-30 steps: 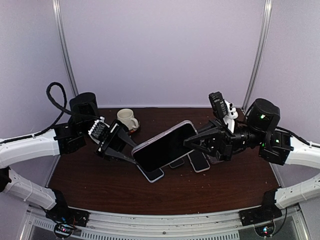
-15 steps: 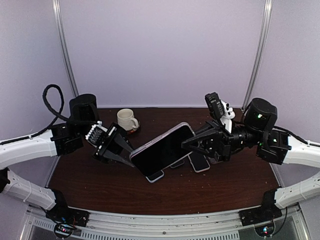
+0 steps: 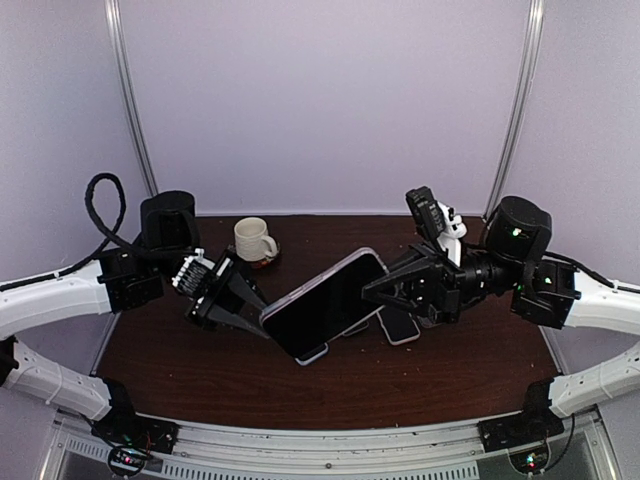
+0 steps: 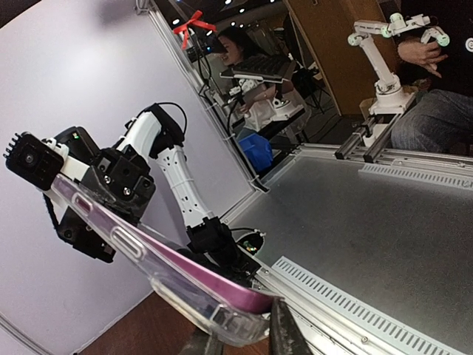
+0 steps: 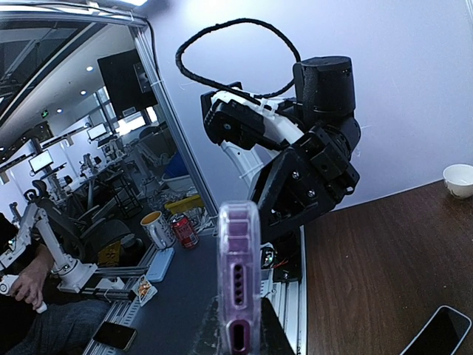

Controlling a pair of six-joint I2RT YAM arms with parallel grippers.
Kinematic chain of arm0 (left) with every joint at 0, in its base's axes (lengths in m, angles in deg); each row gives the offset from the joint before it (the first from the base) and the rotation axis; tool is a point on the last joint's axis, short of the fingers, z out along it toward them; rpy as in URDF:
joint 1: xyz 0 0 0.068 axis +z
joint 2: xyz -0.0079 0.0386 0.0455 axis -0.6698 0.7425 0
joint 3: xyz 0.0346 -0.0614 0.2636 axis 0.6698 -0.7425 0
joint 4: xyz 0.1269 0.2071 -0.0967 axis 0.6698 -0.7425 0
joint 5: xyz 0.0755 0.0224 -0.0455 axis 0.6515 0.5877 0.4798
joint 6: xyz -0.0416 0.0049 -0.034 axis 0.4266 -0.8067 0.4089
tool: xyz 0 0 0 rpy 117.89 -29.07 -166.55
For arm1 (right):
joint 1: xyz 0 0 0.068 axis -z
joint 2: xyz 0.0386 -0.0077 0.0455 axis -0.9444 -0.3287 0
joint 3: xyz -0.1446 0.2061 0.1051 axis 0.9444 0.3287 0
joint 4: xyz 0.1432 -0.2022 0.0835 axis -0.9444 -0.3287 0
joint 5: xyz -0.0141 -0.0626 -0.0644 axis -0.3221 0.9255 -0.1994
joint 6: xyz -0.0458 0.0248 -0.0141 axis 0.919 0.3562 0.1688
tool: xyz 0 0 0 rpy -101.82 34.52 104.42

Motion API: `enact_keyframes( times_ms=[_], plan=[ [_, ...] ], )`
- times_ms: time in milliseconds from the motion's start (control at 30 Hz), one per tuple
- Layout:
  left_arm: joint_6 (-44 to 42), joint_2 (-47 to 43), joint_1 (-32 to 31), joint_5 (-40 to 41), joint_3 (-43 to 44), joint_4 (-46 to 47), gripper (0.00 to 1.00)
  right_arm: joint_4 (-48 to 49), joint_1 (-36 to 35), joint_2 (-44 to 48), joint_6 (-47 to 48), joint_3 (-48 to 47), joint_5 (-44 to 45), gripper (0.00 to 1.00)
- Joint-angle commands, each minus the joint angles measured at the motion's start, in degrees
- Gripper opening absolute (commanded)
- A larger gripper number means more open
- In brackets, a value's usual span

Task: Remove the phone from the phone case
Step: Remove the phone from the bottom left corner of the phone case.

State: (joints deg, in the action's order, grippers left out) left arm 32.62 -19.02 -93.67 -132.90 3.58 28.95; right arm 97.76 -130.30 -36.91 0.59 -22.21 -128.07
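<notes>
lifted off the dark brown table (image 3: 200, 372), the purple phone (image 3: 325, 302) sits in its clear plastic case (image 4: 151, 260), not yet separated. the left gripper (image 3: 260, 320) is clamped on the case's 8 o'clock end and the right gripper (image 3: 376, 284) on its 2 o'clock end, likely so one anchors while the other peels. spare dark phones (image 3: 400, 326) lie beneath; a white ceramic mug (image 3: 255, 240) stands at 11 o'clock. against a second ago, the phone sits slightly toward 8 o'clock, low end dipped.

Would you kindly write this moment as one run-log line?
left gripper: shut on purple phone in clear plastic case | right gripper: shut on other end | status: aloft, case on
</notes>
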Motion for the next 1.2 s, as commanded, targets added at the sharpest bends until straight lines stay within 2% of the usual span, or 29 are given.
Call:
enact_keyframes(
  times_ms=[0, 467, 1167],
  plan=[
    [-2.5, 2.1, 0.9, 19.5, 1.7, 3.4, 0.05, 2.9, -3.5, -1.6, -3.4, -2.2, -5.4, 0.0],
    [-4.4, 2.3, 1.8, 24.9, 1.6, 2.1, 0.03, 2.6, -4.1, -1.9, -5.0, -1.9, -7.2, 0.0],
    [-5.2, 2.9, 5.5, 28.4, 1.7, 1.6, 0.0, 1.9, -4.1, -3.0, -4.2, -2.7, -8.8, 0.0]
  ],
)
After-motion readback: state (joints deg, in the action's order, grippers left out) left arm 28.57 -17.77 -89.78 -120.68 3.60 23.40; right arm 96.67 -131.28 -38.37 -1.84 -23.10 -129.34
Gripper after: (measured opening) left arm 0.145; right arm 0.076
